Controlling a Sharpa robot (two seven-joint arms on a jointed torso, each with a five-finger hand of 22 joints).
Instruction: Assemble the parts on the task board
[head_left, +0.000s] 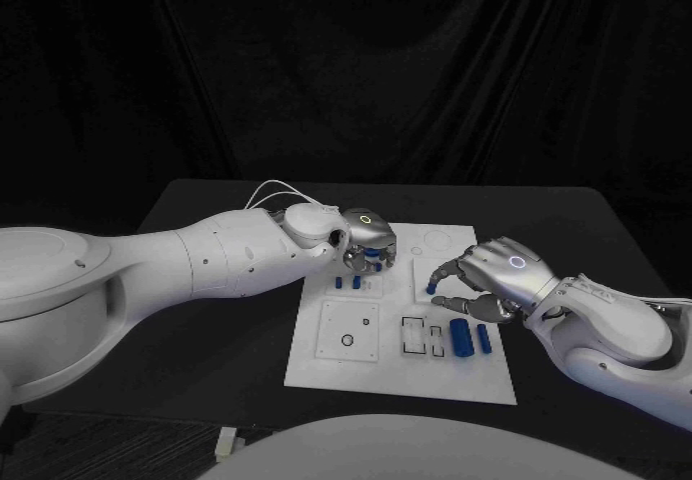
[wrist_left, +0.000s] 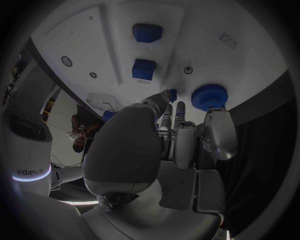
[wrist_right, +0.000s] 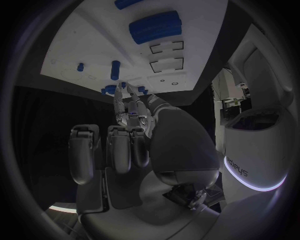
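— Lying flat near the middle of the black tabletop (head_left: 577, 215): the white task board (head_left: 353, 375). Seen on it, several blue parts.

— Where on the board?

— Near the right edge, a ribbed blue block (head_left: 462, 338) with a slim blue bar (head_left: 485, 338) just beside it. Toward the far left corner, two small blue pegs (head_left: 340, 283). Close to the far edge, a blue toothed wheel (wrist_left: 209, 96), met by the left hand's fingertips (wrist_left: 212, 111).

— And the left hand (head_left: 364, 240) itself?

— Hung over the far left part of the board, fingers pointed down onto a blue part. Gripped or merely touched, could not tell.

— The right hand (head_left: 483, 280)?

— Poised over the board's right half, a fingertip at a small blue piece (head_left: 443, 288), the thumb apart from it.
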